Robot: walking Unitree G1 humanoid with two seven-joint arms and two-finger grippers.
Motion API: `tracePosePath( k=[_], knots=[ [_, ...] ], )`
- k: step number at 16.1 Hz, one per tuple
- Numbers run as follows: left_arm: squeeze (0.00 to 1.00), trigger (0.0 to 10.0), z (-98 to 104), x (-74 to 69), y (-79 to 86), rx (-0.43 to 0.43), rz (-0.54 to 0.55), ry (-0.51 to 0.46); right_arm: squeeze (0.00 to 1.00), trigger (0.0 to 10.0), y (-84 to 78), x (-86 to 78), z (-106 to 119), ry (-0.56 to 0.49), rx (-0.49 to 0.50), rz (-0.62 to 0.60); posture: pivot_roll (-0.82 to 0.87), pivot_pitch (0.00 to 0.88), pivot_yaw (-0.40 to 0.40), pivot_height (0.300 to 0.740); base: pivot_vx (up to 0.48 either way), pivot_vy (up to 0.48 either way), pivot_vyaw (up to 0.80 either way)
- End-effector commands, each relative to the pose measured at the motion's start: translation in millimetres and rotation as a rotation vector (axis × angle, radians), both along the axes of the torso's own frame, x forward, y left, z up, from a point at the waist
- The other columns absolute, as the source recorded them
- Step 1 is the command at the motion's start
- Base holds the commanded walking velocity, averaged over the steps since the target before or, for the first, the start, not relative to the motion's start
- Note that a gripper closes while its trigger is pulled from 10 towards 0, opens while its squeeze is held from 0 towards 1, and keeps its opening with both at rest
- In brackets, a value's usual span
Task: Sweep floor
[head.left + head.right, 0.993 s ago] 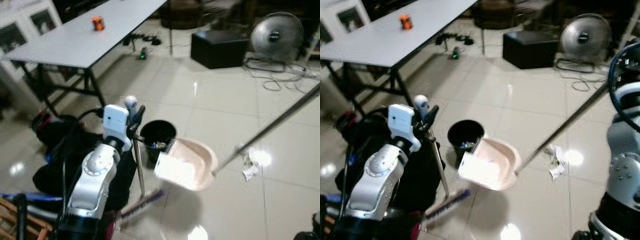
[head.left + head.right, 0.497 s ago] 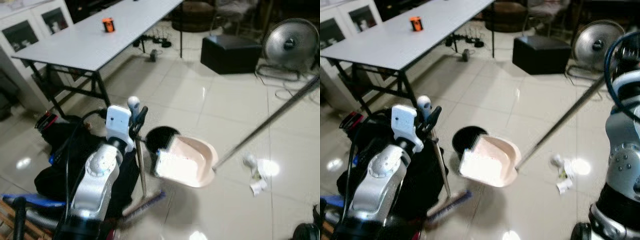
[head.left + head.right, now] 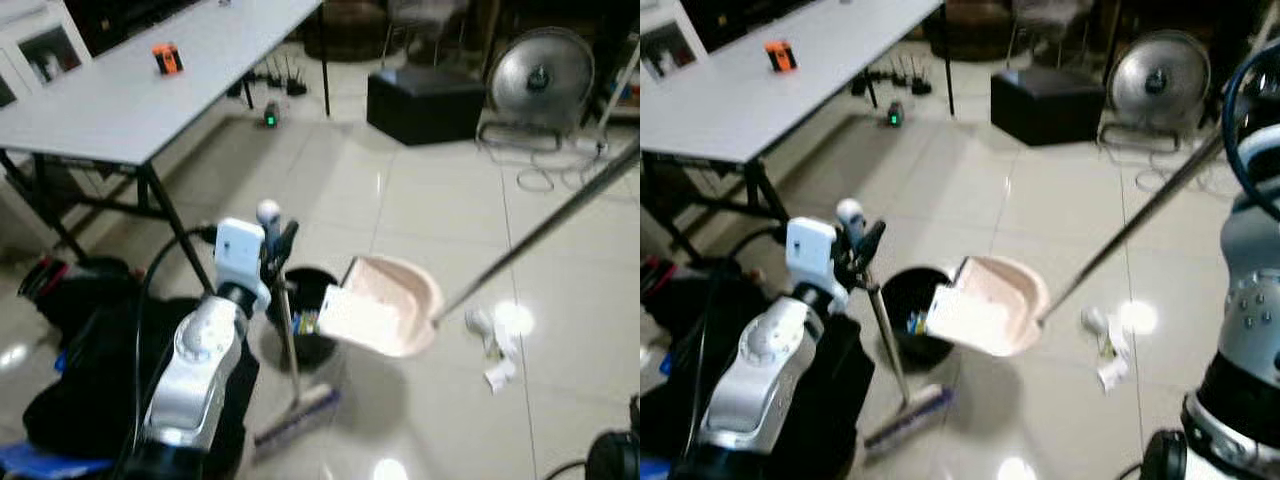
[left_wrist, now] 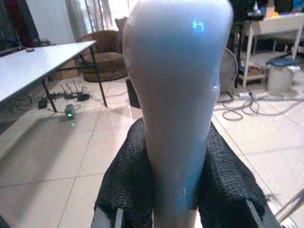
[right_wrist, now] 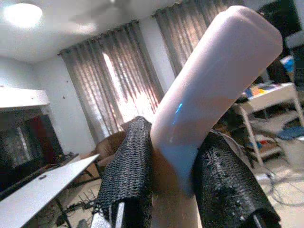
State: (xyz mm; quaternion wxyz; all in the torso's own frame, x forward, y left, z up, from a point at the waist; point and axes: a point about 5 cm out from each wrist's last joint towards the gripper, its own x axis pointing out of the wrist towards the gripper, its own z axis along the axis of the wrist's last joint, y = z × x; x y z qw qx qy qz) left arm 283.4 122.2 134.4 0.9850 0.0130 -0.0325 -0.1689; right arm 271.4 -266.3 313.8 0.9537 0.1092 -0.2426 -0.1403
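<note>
My left gripper (image 3: pixel 276 243) is shut on the top of the broom handle (image 4: pixel 176 95), which runs down to the brush head (image 3: pixel 297 416) on the tiles. In the right wrist view my right gripper (image 5: pixel 174 190) is shut on the pink grip of the dustpan handle (image 5: pixel 209 80). Its long metal pole (image 3: pixel 545 230) slants down to the pink dustpan (image 3: pixel 385 305). The dustpan hangs tilted, its mouth over the rim of the black bin (image 3: pixel 300 345). Some coloured litter lies in the bin. Crumpled paper (image 3: pixel 495 345) lies on the floor right of the dustpan.
A white table (image 3: pixel 150 100) with an orange object (image 3: pixel 167 58) stands at the back left. A black box (image 3: pixel 425 100), a fan (image 3: pixel 540 72) and loose cables (image 3: pixel 545 175) are at the back right. Dark bags (image 3: pixel 80 400) lie by my left side.
The camera has shifted, so the whole scene sits differently. The dustpan has risen relative to the bin and now hangs over its rim. Both grips are unchanged.
</note>
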Motion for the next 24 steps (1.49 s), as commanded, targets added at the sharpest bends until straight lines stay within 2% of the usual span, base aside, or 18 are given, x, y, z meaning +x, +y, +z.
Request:
tracePosePath(
  k=[1,11,14,16,18,19,22,24],
  knots=[
    [0.0,10.0,8.7,0.8,13.2,0.032,0.046,-0.039,0.0,10.0,10.7,1.8,6.9,-0.038,-0.003,0.068,-0.07,0.001,0.057,0.74,0.39,0.0,0.0],
    [0.0,10.0,4.6,-10.3,24.6,0.053,0.086,-0.023,0.0,10.0,20.4,14.4,1.3,-0.026,-0.003,0.122,-0.04,0.0,0.03,0.74,0.393,0.0,0.0],
    [0.0,10.0,-0.7,-15.7,30.5,0.078,0.087,0.001,0.0,10.0,23.7,16.8,-1.5,0.011,-0.051,0.126,-0.04,0.0,0.03,0.74,0.391,0.0,0.0],
    [0.0,10.0,-10.3,-27.4,38.7,0.124,0.065,0.047,0.0,10.0,24.3,17.9,-2.3,0.015,-0.054,0.124,-0.03,0.0,0.028,0.74,0.364,0.0,0.8],
    [0.0,10.0,-20.0,-39.4,47.5,0.148,0.049,0.086,0.0,10.0,21.4,18.9,-4.9,0.0,-0.021,0.119,-0.02,0.0,0.021,0.74,0.159,0.0,0.0],
    [0.0,10.0,-27.0,-44.6,59.6,0.186,0.084,0.131,0.0,10.0,21.5,22.0,-8.7,-0.001,-0.014,0.126,-0.02,0.0,0.017,0.74,0.0,0.0,0.0],
    [0.0,10.0,-28.3,-48.0,65.0,0.192,0.103,0.151,0.0,10.0,25.5,27.8,-15.8,-0.004,-0.031,0.141,0.0,0.0,0.014,0.74,0.0,0.0,0.0],
    [0.0,10.0,-39.7,-44.3,71.2,0.204,0.117,0.164,0.0,10.0,31.6,36.4,-21.9,-0.025,-0.041,0.169,0.01,0.001,0.015,0.74,0.0,0.0,0.0]
  ],
)
